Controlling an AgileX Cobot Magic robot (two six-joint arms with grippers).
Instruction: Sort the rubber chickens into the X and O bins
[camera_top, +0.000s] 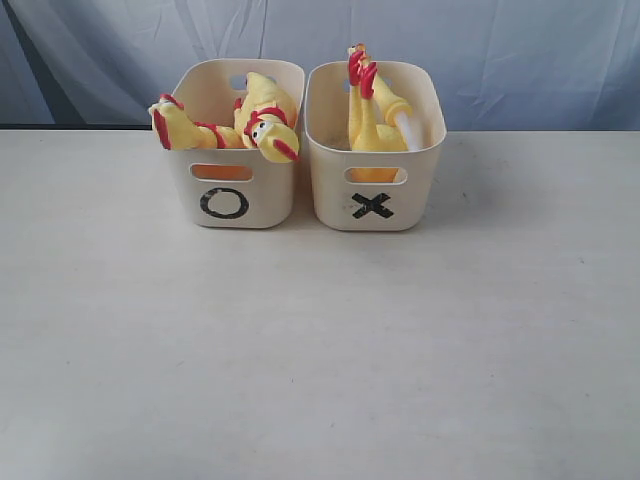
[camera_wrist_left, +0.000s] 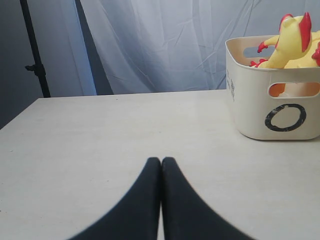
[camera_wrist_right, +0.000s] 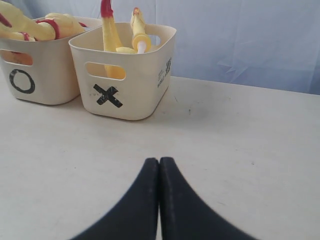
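Note:
Two cream bins stand side by side at the back of the table. The O bin (camera_top: 235, 185) on the left holds two whole rubber chickens (camera_top: 265, 125) whose heads hang over its rim. The X bin (camera_top: 372, 185) on the right holds the headless body (camera_top: 366, 115) with red feet up, and the neck piece with white tube (camera_top: 408, 122). Neither gripper shows in the exterior view. My left gripper (camera_wrist_left: 161, 161) is shut and empty, well short of the O bin (camera_wrist_left: 280, 107). My right gripper (camera_wrist_right: 159, 161) is shut and empty, short of the X bin (camera_wrist_right: 127, 80).
A pale cloth backdrop hangs behind the table (camera_top: 320, 350). A dark stand pole (camera_wrist_left: 35, 50) rises beyond the table's far left edge in the left wrist view.

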